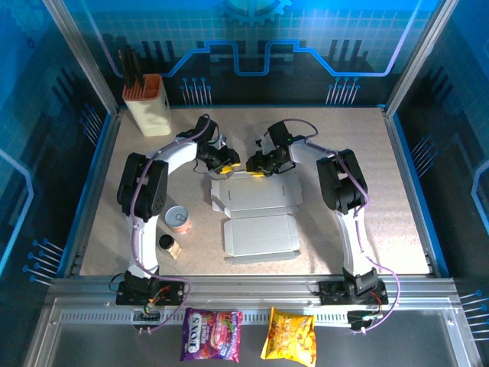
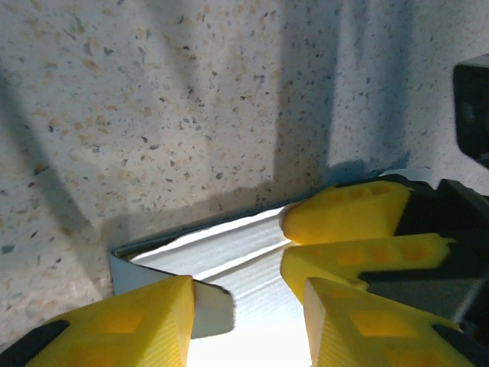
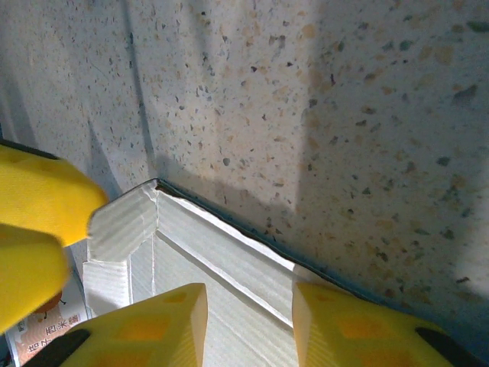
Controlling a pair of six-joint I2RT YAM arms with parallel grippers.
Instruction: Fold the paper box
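Two robot arms meet over the far edge of the paper box (image 1: 260, 237), which lies unfolded near the middle of the speckled surface (image 1: 382, 191), its white-grey panels spread flat towards the arm bases. The left hand (image 1: 228, 162) reaches in from the left and the right hand (image 1: 255, 164) from the right, their tips close together above the box's far rim.

From the left wrist, the left hand (image 2: 248, 306) is released. Its yellow fingers (image 2: 130, 321) stand apart with the creased cardboard (image 2: 229, 264) showing in the gap, and a small flap sits against the inner side of the left-hand finger. The other arm's yellow fingers (image 2: 344, 210) sit just beyond, at the same edge of the sheet.

From the right wrist, the right hand (image 3: 248, 306) is likewise released, its fingers (image 3: 145, 325) parted over a panel of the box (image 3: 221, 267). A corner flap is creased up near the neighbouring arm's yellow fingers (image 3: 38, 199). Whether either hand presses on the cardboard cannot be told.

A cream holder with an orange top (image 1: 149, 107) stands at the far left corner. A small can (image 1: 179, 219) rests left of the box, beside the left arm. A purple snack bag (image 1: 212, 334) and a yellow snack bag (image 1: 289, 336) lie on the metal ledge in front of the arm bases.
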